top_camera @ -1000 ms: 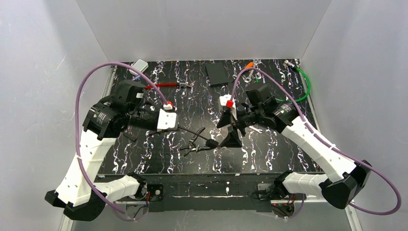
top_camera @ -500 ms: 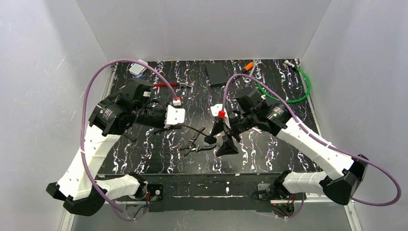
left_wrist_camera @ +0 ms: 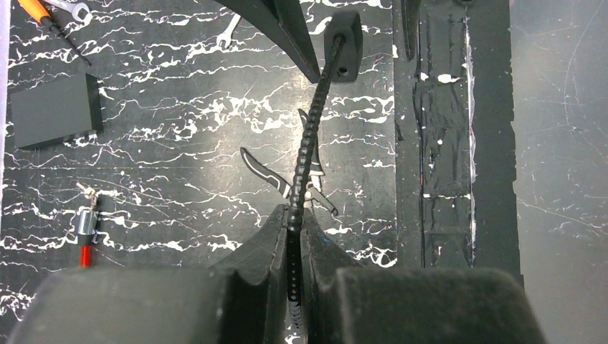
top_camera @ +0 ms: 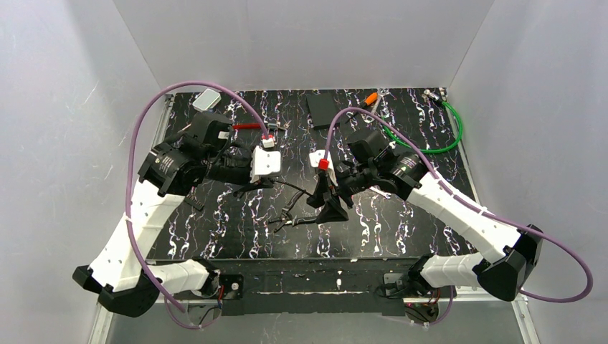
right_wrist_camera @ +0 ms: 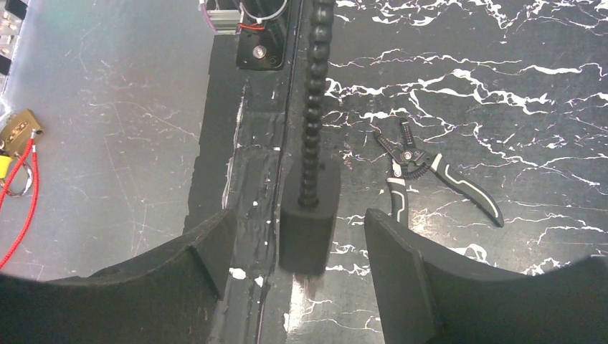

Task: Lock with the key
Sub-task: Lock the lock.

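A black ribbed cable (left_wrist_camera: 310, 136) ends in a black block-shaped lock head (left_wrist_camera: 343, 46). My left gripper (left_wrist_camera: 294, 215) is shut on the cable and holds it above the table; in the top view it (top_camera: 269, 185) sits left of centre. My right gripper (right_wrist_camera: 300, 226) is open, one finger on each side of the lock head (right_wrist_camera: 308, 222), not touching it; in the top view it (top_camera: 328, 206) hides the head. I cannot make out a key in any view.
Black-and-white wire strippers (top_camera: 290, 215) lie under the cable. A black box (top_camera: 324, 111), an orange screwdriver (top_camera: 371, 97), a green cable (top_camera: 452, 129), a red-handled tool (top_camera: 247, 126) and a grey box (top_camera: 208, 99) lie along the far side. A brass object with a red cord (right_wrist_camera: 18, 129) shows at the left of the right wrist view.
Both arms have moved a little. My right gripper moved left and now straddles the lock head. My left gripper moved a little, still holding the cable.
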